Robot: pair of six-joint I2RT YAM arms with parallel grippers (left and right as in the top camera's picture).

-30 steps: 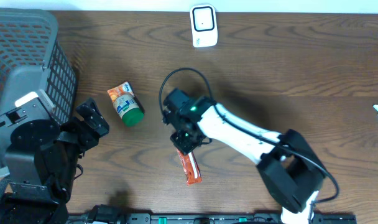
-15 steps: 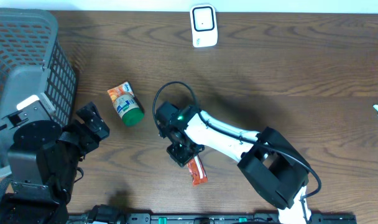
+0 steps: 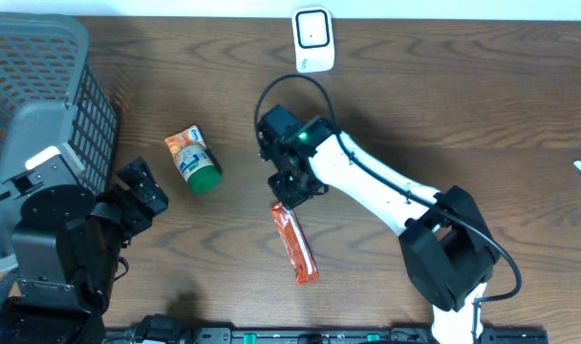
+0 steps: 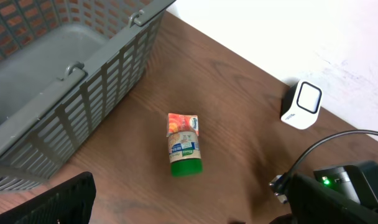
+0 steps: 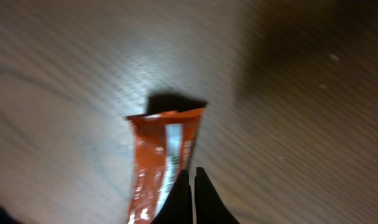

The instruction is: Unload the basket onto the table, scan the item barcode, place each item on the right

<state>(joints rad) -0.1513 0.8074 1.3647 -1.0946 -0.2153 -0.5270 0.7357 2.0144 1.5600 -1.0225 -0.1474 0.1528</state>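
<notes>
A thin, glossy orange packet (image 3: 293, 244) lay flat on the dark wood-grain tabletop (image 3: 482, 96), near the middle of its near edge. The blurred right wrist view cut off its lower end. The right end effector (image 3: 289, 189) was pinched shut at the packet's upper end, its arm reaching in from the near right corner; a real grip could not be made out. A boxy white scanner (image 3: 312, 38) stood at the far edge. The left end effector (image 3: 133, 201) gaped wide beside a grey slatted basket (image 3: 32, 86).
</notes>
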